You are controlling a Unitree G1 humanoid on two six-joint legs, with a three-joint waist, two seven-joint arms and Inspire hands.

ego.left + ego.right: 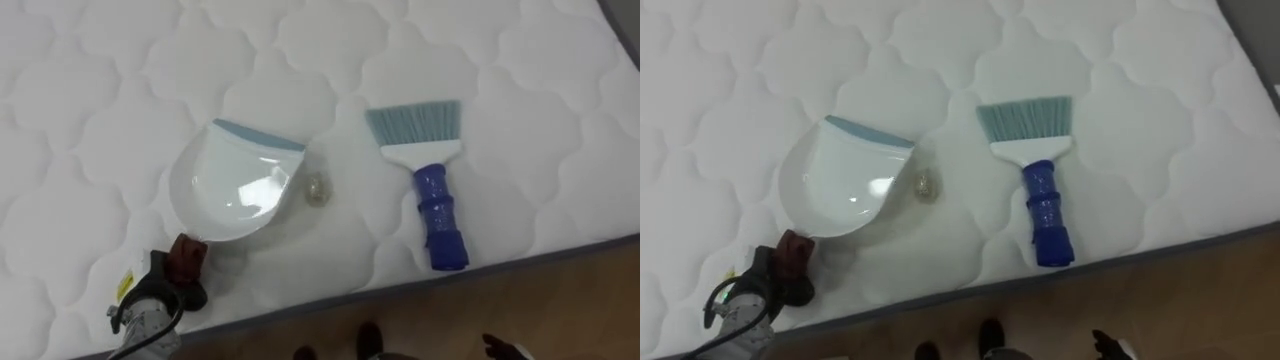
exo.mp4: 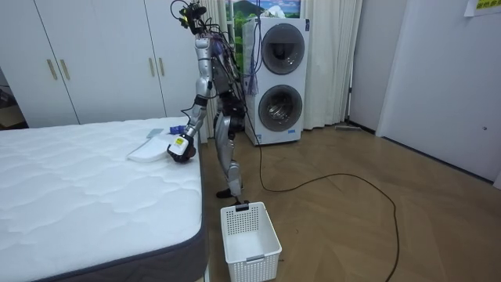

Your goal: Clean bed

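Currently the dustpan [image 1: 235,185] (white, blue lip) lies flat on the mattress [image 1: 100,80], near the edge where the robot stands, lip pointing up and to the right in the eye views. A small pale crumpled scrap [image 1: 316,189] sits just beside the lip, on the quilting, not inside the pan. The pan's reddish-brown handle points to lower left, straight into the left hand [image 1: 160,295]. Fingers look curled round the handle, so I read it as gripped, though the hand is dark and partly cut off by the frame.

Brush [image 1: 435,200] lies to the right of the pan, apart from it and from the scrap. Its light blue bristles face away from the robot, and the blue handle points toward the bed edge. Nothing is touching it.

A dark shape at the bottom edge, over the wood floor [image 1: 560,300], is probably the right hand [image 1: 503,349]; that hand is open.

Room view: robot stands upright at the side of the bed [image 2: 78,188], left arm reaching down to the pan. A white slatted basket [image 2: 249,235] is on the floor near the bed's corner. Stacked washing machines [image 2: 278,78] are behind the robot, white wardrobe doors [image 2: 94,55] behind the bed.
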